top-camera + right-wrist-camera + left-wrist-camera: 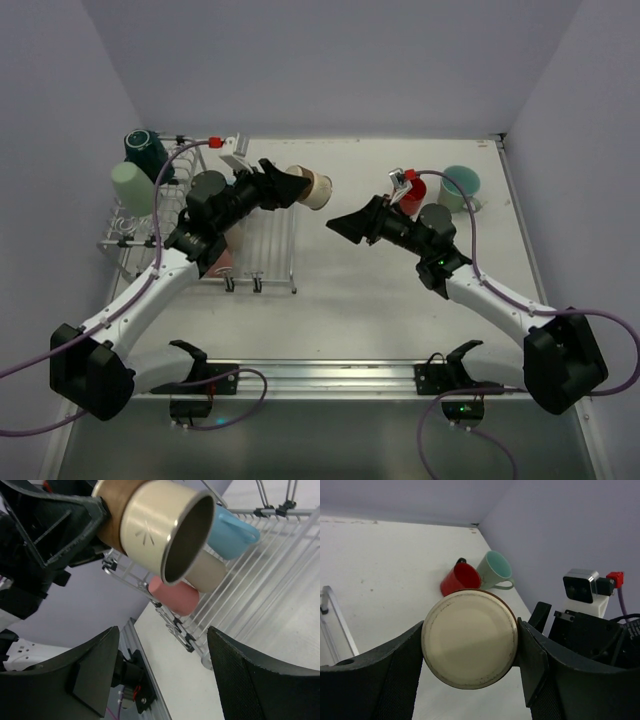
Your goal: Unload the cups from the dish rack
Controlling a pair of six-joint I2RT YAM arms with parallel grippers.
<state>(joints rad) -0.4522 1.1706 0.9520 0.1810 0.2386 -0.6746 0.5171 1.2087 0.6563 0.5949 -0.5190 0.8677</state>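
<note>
Beige cup (pixel 318 187) clamped between left jaws, beyond dish rack (pixel 275 250) edge; right jaws wide, nearby.

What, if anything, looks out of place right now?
Nothing looks spilled or broken. One oddity: the cream cup is held sideways in mid-air by the left gripper, clamped at its base end, mouth towards the open right gripper.

Lab test cell: white table (pixel 380 300), plain grey walls (pixel 330 70)
</note>
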